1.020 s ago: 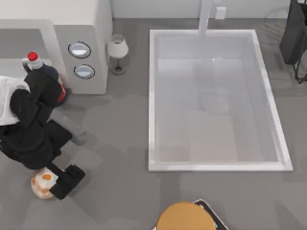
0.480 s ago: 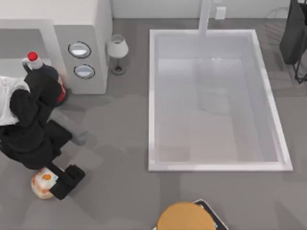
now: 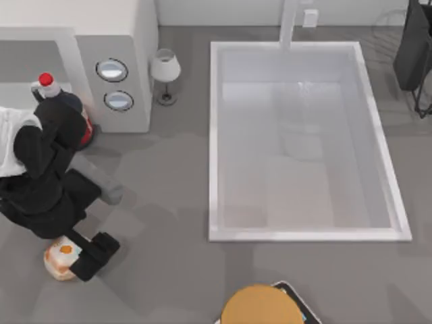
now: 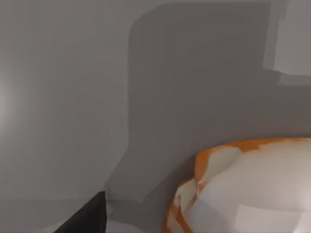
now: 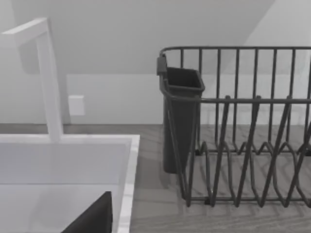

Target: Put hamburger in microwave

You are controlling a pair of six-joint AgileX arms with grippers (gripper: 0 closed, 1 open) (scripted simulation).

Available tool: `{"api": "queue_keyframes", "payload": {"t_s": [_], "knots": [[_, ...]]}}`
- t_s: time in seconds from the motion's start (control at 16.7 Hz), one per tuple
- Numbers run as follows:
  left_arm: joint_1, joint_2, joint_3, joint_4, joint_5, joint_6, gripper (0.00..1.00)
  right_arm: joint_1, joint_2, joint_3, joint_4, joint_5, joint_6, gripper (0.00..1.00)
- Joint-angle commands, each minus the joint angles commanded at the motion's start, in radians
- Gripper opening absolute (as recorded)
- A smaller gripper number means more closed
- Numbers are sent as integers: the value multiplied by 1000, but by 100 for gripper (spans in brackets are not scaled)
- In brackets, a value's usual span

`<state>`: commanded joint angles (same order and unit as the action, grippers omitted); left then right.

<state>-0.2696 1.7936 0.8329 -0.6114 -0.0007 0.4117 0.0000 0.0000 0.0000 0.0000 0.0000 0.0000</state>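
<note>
The step in hand is the pickup of the hamburger [image 3: 62,258], which sits on the counter [image 3: 162,202] near the top view's lower left corner, well in front of the microwave [image 3: 111,54]. The left gripper [image 3: 75,256] is down at it: from above, one dark finger lies along the hamburger's right side, while the arm's bulk covers the side towards the microwave. In the left wrist view the hamburger [image 4: 248,189] looms very close, with a dark fingertip [image 4: 87,218] off to one side of it and a strip of grey counter between the two. Judging from that gap, the jaws are spread around the hamburger and have not yet pinched it; whether the hidden finger touches it cannot be told.

The next move calls for closing the jaws on the hamburger, gently, since it looks soft and lumpy and could squash or slip. Then it must be lifted clear and carried up the left side of the counter to the microwave. A red-capped bottle [image 3: 47,84] stands just in front of the microwave beside the arm, so the path probably needs to swing around or over it without knocking it. A small glass [image 3: 165,71] stands just right of the dial panel.

The right gripper [image 5: 92,218] is parked at the far right by the dish rack [image 5: 243,126], beyond the sink [image 3: 304,142]; its jaw state cannot be told.
</note>
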Motion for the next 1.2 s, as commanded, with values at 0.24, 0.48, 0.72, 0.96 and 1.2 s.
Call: {"api": "queue_keyframes", "payload": {"t_s": [0.24,0.48,0.72,0.96,1.2], "knots": [[2,-68,31,-64,15,1,0,0,0,0,0,0,0,100],[0,-107,114,-182,15,1,0,0,0,0,0,0,0,100],[-1,-181,230,-403,15,-3,0,0,0,0,0,0,0,100],[-1,-229,287,-482,14,-6,0,0,0,0,0,0,0,100],[0,-225,284,-479,14,-4,0,0,0,0,0,0,0,100]]}}
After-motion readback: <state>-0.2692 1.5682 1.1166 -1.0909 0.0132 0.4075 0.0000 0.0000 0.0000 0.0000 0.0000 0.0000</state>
